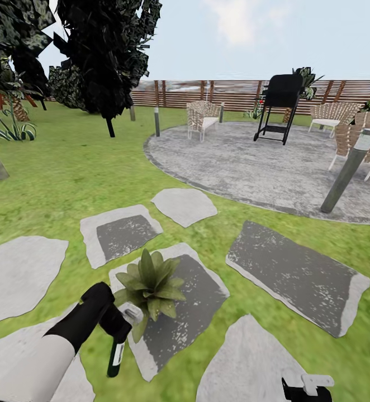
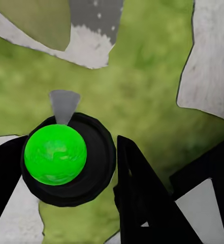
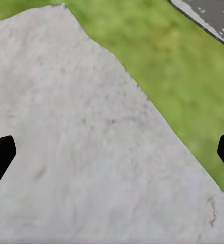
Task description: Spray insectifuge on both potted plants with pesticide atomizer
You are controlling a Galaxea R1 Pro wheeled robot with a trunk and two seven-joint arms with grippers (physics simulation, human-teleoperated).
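One pesticide atomizer (image 1: 116, 350) is being gripped by the left hand (image 1: 113, 319) beside one potted plant (image 1: 150, 286), lower left; the right hand (image 3: 112, 152) is being held open.

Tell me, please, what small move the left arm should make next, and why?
Probably tilt the left gripper so the pesticide atomizer aims at the potted plant. The bottle hangs downward beside the plant, its end facing the lawn, not the leaves.

Green lawn (image 1: 67, 173) is carrying grey stepping stones (image 1: 297, 276); lower centre, a potted plant (image 1: 150, 287) is sitting on one.
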